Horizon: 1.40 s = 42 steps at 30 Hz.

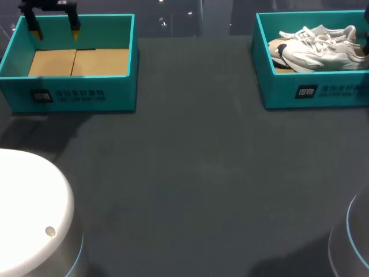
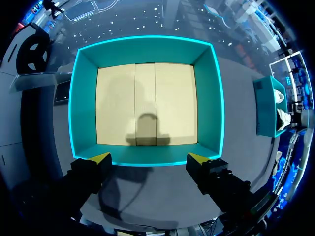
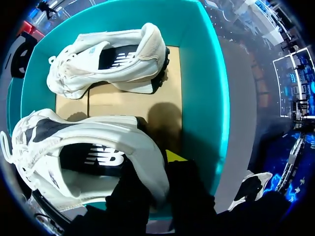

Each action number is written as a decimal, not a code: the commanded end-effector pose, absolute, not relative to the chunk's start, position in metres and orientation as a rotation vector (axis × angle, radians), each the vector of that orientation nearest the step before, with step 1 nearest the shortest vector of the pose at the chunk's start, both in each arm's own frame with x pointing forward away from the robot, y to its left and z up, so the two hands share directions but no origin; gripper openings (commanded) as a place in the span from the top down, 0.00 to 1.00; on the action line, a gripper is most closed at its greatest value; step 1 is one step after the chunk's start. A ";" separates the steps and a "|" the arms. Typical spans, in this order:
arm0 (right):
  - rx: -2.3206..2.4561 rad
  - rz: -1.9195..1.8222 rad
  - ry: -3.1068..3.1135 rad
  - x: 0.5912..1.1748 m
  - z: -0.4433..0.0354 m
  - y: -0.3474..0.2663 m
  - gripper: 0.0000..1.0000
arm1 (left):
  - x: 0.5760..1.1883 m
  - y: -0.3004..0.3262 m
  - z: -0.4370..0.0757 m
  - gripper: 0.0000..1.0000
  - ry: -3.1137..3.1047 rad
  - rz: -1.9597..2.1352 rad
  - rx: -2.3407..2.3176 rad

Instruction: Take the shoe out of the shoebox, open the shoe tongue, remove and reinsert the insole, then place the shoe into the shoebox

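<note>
The dark grey table (image 1: 190,173) carries two teal cardboard boxes well apart: an empty left box (image 1: 69,86), over whose rim the left gripper (image 1: 55,32) hangs spread wide and holding nothing, likely parked clear, and the right shoebox (image 1: 311,95) holding both white lace-up sneakers (image 1: 317,46). The right gripper (image 3: 153,167) sits at the heel of the nearer sneaker (image 3: 98,142), probably because that rim lifts well; it has most likely clamped.

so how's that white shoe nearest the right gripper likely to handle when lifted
The shoe probably lifts light, being a padded trainer. Held at the heel, its toe would likely droop. Its loose laces may snag on the shoebox wall.
</note>
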State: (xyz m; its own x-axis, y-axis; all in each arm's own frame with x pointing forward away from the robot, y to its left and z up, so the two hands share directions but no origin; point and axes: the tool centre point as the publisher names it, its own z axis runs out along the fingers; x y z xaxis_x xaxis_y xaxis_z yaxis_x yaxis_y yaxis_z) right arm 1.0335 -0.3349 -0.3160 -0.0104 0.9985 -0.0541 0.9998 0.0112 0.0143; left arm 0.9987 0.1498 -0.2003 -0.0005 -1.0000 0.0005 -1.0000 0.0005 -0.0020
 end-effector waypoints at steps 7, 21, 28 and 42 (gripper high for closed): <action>2.162 -0.058 2.141 1.035 -0.260 -0.328 1.00 | 0.999 0.150 -0.200 0.00 2.221 -0.002 -2.220; 2.071 -0.070 1.986 1.030 -0.158 -0.319 1.00 | 0.999 0.150 -0.200 0.00 2.221 -0.002 -2.220; 2.022 -0.104 1.898 1.010 -0.123 -0.307 1.00 | 0.999 0.150 -0.200 0.00 2.221 -0.002 -2.220; 2.027 -0.167 1.681 0.917 -0.108 -0.234 1.00 | 0.999 0.150 -0.200 0.00 2.221 -0.002 -2.220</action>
